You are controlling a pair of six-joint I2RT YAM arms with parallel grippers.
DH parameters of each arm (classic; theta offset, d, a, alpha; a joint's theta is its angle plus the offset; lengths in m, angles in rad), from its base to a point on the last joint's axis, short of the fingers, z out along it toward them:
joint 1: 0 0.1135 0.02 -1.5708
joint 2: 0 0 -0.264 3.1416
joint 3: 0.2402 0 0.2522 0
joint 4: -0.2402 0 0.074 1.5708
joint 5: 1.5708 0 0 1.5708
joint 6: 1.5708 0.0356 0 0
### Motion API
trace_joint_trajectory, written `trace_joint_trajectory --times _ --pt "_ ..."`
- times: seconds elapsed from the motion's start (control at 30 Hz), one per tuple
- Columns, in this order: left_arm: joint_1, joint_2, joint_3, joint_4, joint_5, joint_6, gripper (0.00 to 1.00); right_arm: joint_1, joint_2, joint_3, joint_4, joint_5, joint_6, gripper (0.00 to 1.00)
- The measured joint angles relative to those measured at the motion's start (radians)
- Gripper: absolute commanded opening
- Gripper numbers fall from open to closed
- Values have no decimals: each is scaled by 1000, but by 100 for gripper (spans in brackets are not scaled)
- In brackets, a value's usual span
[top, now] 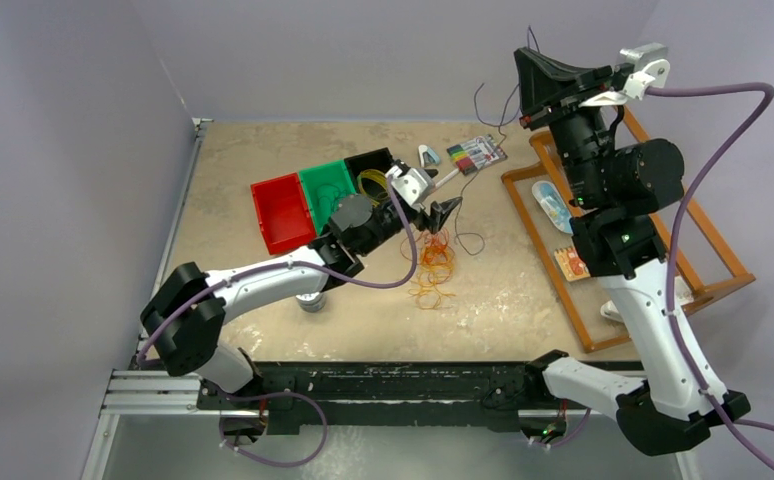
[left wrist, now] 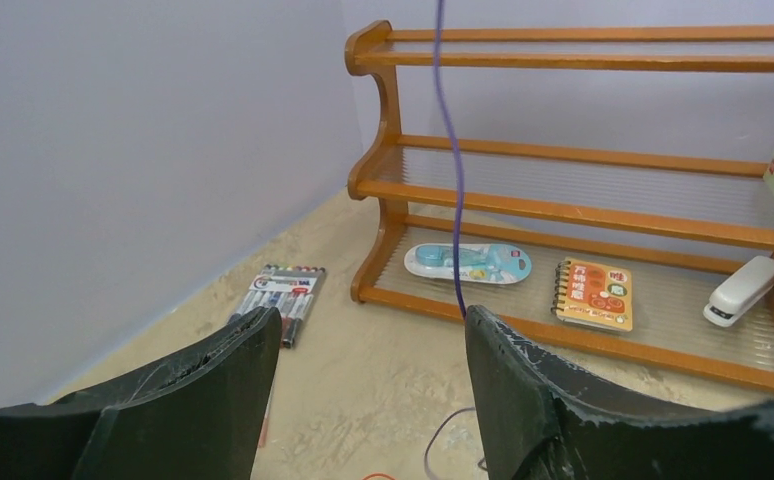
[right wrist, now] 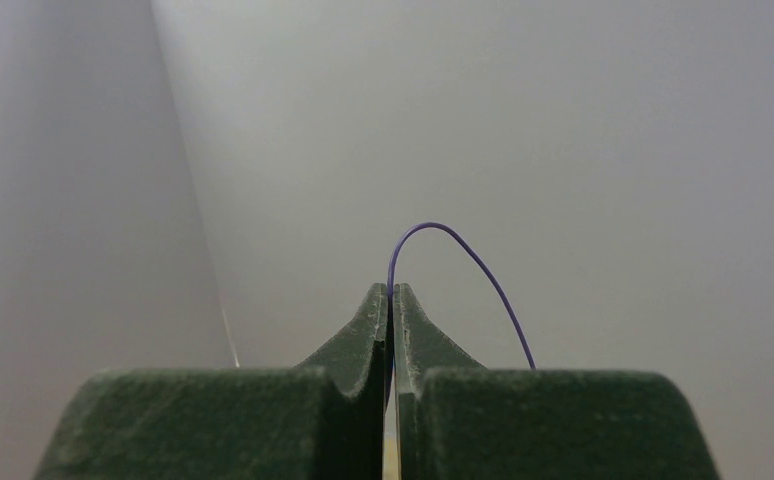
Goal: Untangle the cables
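Note:
A tangle of orange-red cables (top: 433, 268) lies mid-table. My left gripper (top: 445, 212) hovers well above its far edge, open and empty; in the left wrist view (left wrist: 368, 325) bare table shows between the fingers. My right gripper (top: 525, 72) is raised high at the back right, shut on a thin dark purple cable (top: 481, 100). That cable hangs down to the table beside the orange tangle. It crosses the left wrist view (left wrist: 450, 150) vertically. In the right wrist view the shut gripper (right wrist: 391, 292) pinches it and it arcs out above (right wrist: 443, 232). Yellow cables (top: 373, 182) lie in the black bin.
Red (top: 283, 212), green (top: 328, 188) and black (top: 368, 162) bins stand in a row at left. A marker pack (top: 478, 152) lies at the back. A wooden rack (top: 708, 240) at right holds a tape dispenser (left wrist: 468, 262), a notebook (left wrist: 593, 293) and a stapler (left wrist: 743, 290).

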Motion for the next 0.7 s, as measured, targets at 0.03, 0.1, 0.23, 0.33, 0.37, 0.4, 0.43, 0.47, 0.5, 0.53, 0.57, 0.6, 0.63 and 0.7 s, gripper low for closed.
trace_joint_trajectory --times 0.03,0.1,0.23,0.33,0.37,0.4,0.43,0.47,0.5,0.53,0.57,0.6,0.63,0.7 --pt "0 10 7 -1 1 3 66 0 -1 0 0 -6 3 0" --pt "0 26 16 -4 4 4 65 0 -2 0 0 -11 6 0" --pt "0 45 26 -5 16 2 64 0 -3 -2 0 -13 13 0" --pt "0 47 27 -4 28 -7 63 0 -3 -6 1 -14 18 0" --pt "0 47 27 -3 36 -11 63 0 -3 -8 1 -14 18 0" --pt "0 47 27 -2 43 -14 63 0 -3 -10 1 -14 19 0" --pt "0 47 27 0 50 -17 63 0 -3 -12 0 -14 19 0" --pt "0 47 27 3 58 -23 63 0 -3 -14 0 -14 19 0" --pt "0 47 27 8 67 -32 63 0 -3 -16 0 -14 19 0" --pt "0 47 27 10 71 -33 62 0 -3 -17 0 -15 20 0" --pt "0 47 27 13 77 -38 62 0 -3 -17 -1 -15 21 0" --pt "0 47 27 18 82 -42 62 0 -3 -17 -1 -15 22 0" --pt "0 47 27 18 88 -44 62 0 -3 -17 0 -15 22 0" --pt "0 47 27 20 98 -53 61 0 -3 -17 0 -15 22 0"
